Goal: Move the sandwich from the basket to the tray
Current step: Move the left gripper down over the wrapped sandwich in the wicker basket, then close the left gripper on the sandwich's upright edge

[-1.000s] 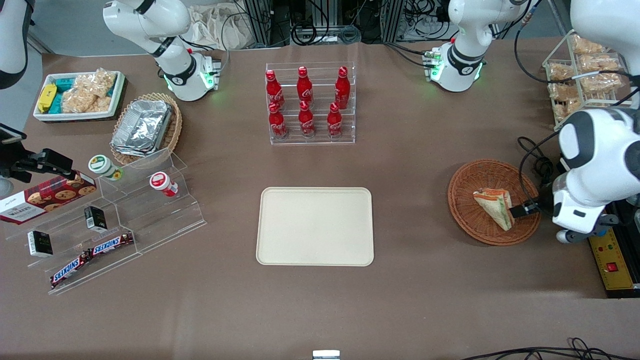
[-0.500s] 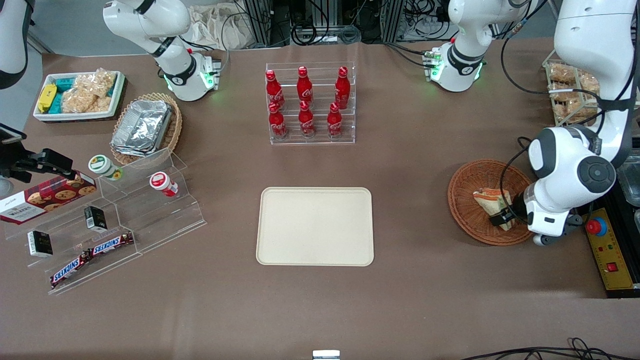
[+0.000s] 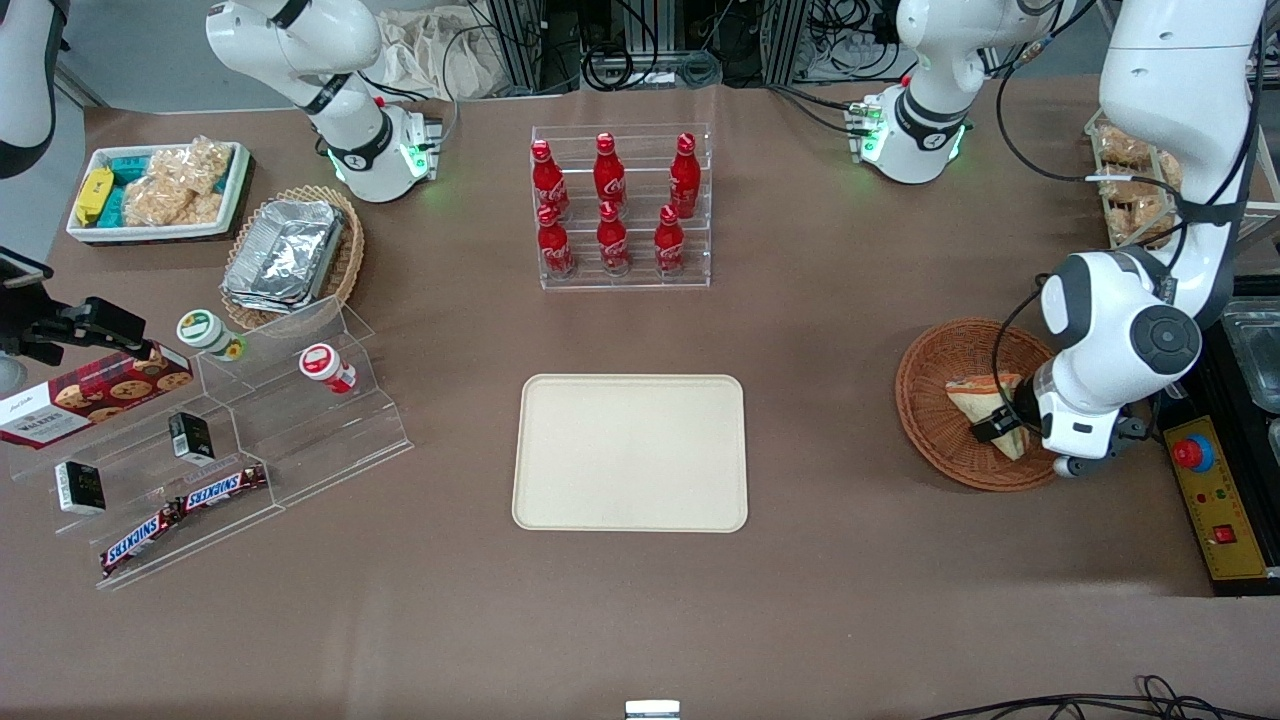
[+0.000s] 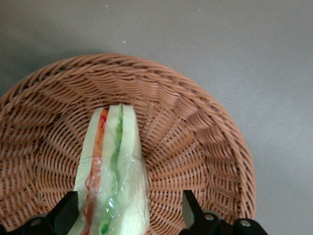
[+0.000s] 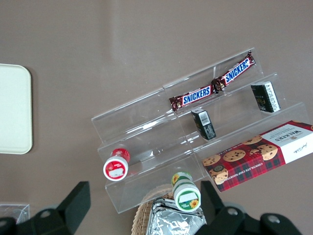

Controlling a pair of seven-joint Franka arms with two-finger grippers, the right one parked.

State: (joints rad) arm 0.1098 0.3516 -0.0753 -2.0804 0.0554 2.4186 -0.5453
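Jaws [image 4: 128, 213] astride half-hidden sandwich [image 4: 113, 181].

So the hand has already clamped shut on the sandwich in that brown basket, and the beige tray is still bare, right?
Not quite. The hand is open: the left wrist view shows its fingers spread to either side of the sandwich without clamping it. The rest holds: the sandwich lies in the brown basket, and the beige tray is bare.

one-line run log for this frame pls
phase: pre-grasp | tool: open, straddling sandwich | sandwich: on edge in wicker basket, not lifted | tray: no sandwich yet
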